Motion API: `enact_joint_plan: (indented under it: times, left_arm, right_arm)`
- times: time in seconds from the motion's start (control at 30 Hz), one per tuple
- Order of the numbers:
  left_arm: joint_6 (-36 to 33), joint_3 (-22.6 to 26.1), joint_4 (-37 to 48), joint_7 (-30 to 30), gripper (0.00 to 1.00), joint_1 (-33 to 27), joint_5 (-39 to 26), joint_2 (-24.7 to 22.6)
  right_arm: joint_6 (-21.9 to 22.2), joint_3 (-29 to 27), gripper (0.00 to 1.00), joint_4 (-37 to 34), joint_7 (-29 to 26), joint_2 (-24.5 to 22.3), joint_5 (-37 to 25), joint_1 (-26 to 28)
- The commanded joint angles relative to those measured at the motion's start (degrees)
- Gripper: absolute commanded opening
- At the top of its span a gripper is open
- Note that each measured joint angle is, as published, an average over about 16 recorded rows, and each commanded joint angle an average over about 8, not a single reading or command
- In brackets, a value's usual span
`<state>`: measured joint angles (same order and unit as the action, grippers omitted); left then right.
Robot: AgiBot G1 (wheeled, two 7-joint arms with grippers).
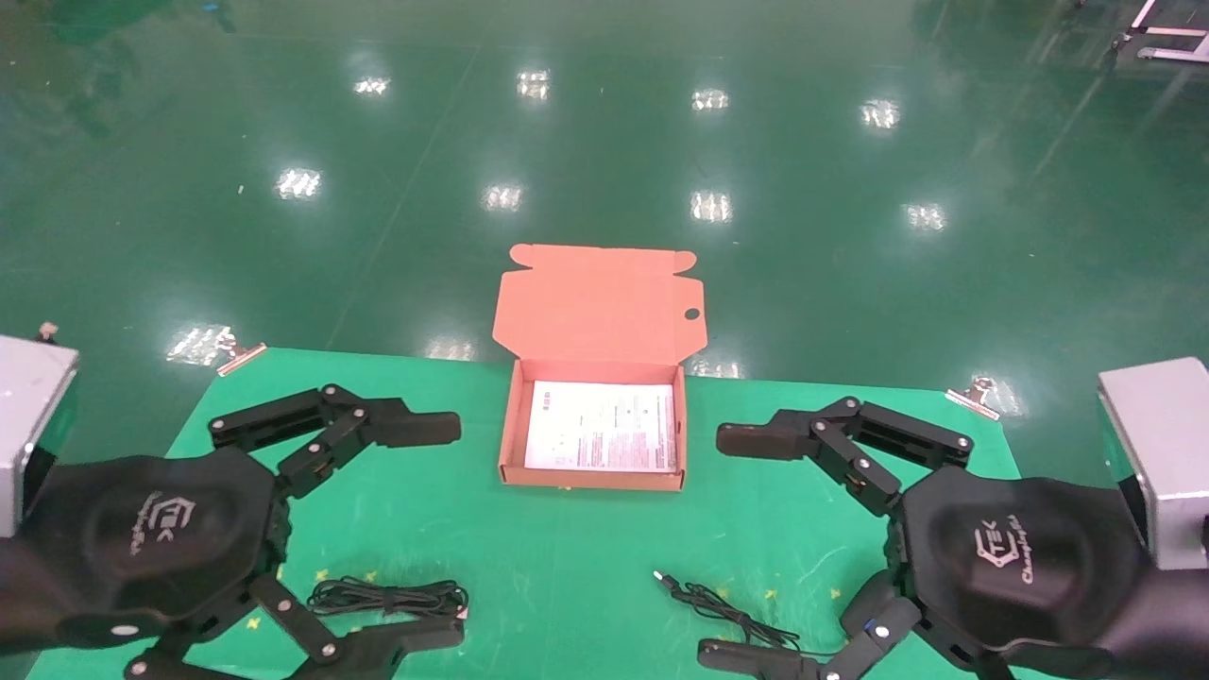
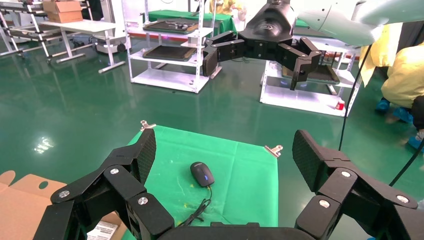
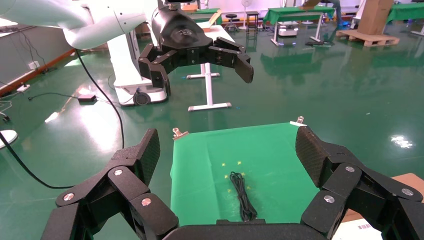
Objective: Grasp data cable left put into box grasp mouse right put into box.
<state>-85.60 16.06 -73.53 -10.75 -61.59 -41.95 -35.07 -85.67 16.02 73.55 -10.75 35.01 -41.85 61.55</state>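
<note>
Both grippers, left gripper (image 1: 378,529) and right gripper (image 1: 765,543), hung spread wide and empty over the green mat (image 1: 567,557), the data cable (image 1: 387,597) under the left, the mouse (image 2: 202,174) on the right side, box (image 1: 595,425) sat open between them, ready for loading.

The box (image 1: 593,430) sits on the counter (image 1: 557,557) between the left hand (image 1: 378,529) and the right hand (image 1: 756,548), lid (image 1: 599,304) tipped back on its far side. A sheet (image 1: 602,427) lies in the box. The cable (image 1: 387,597) lies on the counter under the left hand's spread fingers. The mouse (image 2: 202,174) lies under the right hand, its cord (image 1: 727,614) trailing toward the left hand, plug (image 1: 663,579) nearest the box.
</note>
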Motion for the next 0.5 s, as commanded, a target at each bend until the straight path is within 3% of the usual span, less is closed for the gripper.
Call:
enact_joint_plan:
  times: [0.03, 0.5]
  left_arm:
    - [0.00, 0.00, 0.00, 0.00, 1.00, 0.00, 0.00, 0.00]
    - [0.00, 0.00, 0.00, 0.00, 1.00, 0.00, 0.00, 0.00]
  right_arm:
    - [0.00, 0.00, 1.00, 0.00, 0.00, 0.00, 0.00, 0.00]
    - [0.00, 0.00, 1.00, 0.00, 0.00, 0.00, 0.00, 0.00]
